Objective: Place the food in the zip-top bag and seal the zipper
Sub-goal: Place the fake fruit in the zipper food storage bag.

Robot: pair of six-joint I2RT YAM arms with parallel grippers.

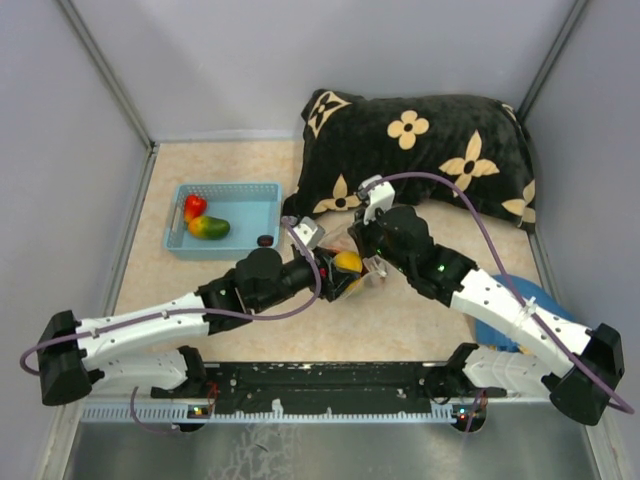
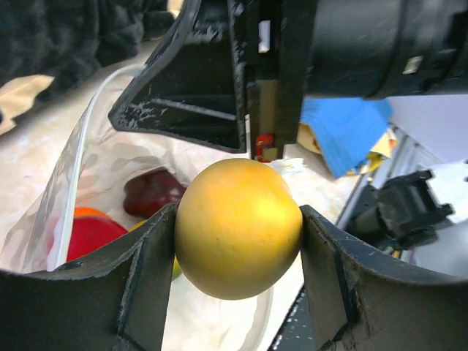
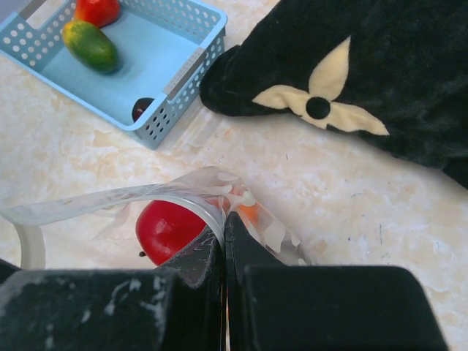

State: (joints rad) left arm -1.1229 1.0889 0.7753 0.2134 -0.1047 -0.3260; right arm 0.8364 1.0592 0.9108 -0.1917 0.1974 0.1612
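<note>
My left gripper (image 2: pixel 238 241) is shut on a round yellow-orange toy fruit (image 2: pixel 238 227) and holds it over the open mouth of the zip-top bag (image 2: pixel 73 190). In the top view the fruit (image 1: pixel 348 263) sits between the two grippers at mid-table. My right gripper (image 3: pixel 225 223) is shut on the bag's mouth edge (image 3: pixel 208 212), pinching the zipper strip and holding it up. Inside the bag lie a red fruit (image 3: pixel 167 228), an orange piece (image 2: pixel 88 213) and a dark brown one (image 2: pixel 152 191).
A light blue basket (image 1: pixel 255 205) at the left holds a red fruit (image 1: pixel 194 206), a green-orange mango (image 1: pixel 209 228) and a small dark piece (image 3: pixel 141 108). A black flowered pillow (image 1: pixel 420 150) lies behind. A blue cloth (image 1: pixel 505 325) lies by the right arm.
</note>
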